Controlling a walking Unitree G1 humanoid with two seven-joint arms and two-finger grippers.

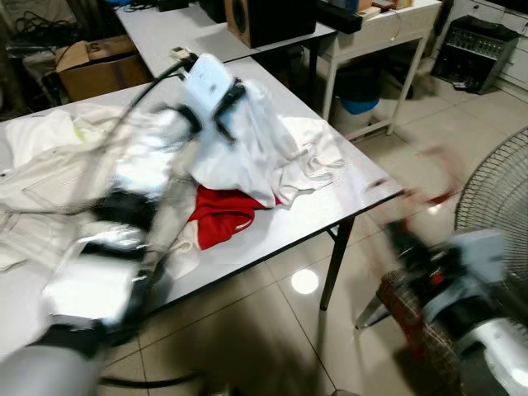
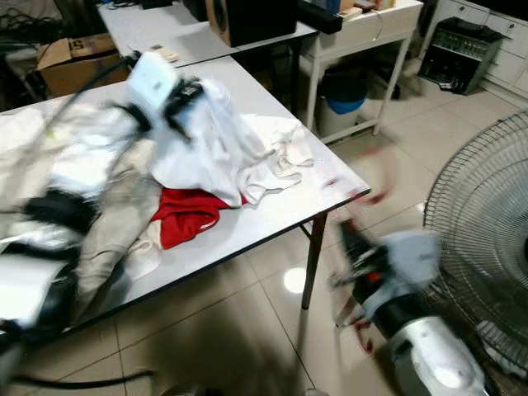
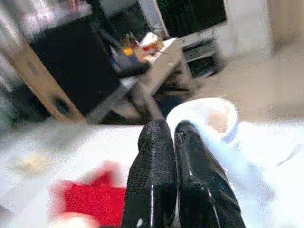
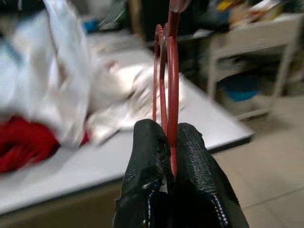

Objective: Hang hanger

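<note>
My right gripper [image 4: 168, 128] is shut on a thin red hanger [image 4: 172, 71], whose wire rises straight out from between the fingers. In the eye views it is a blur off the table's right corner [image 1: 398, 235], with the hanger a red smear [image 1: 417, 198] above it. My left gripper [image 1: 216, 103] is raised over the table, shut on a white garment [image 1: 247, 140] that hangs from it in a peak. In the left wrist view the fingers [image 3: 152, 161] press together beside the white cloth [image 3: 213, 118].
The grey table [image 1: 330, 210] also holds a red garment [image 1: 221, 214] and pale clothes [image 1: 49, 181] at the left. A standing fan [image 1: 499, 190] is close on the right. Behind are a wooden speaker [image 1: 268, 18], a cardboard box [image 1: 95, 66] and a white desk [image 1: 388, 29].
</note>
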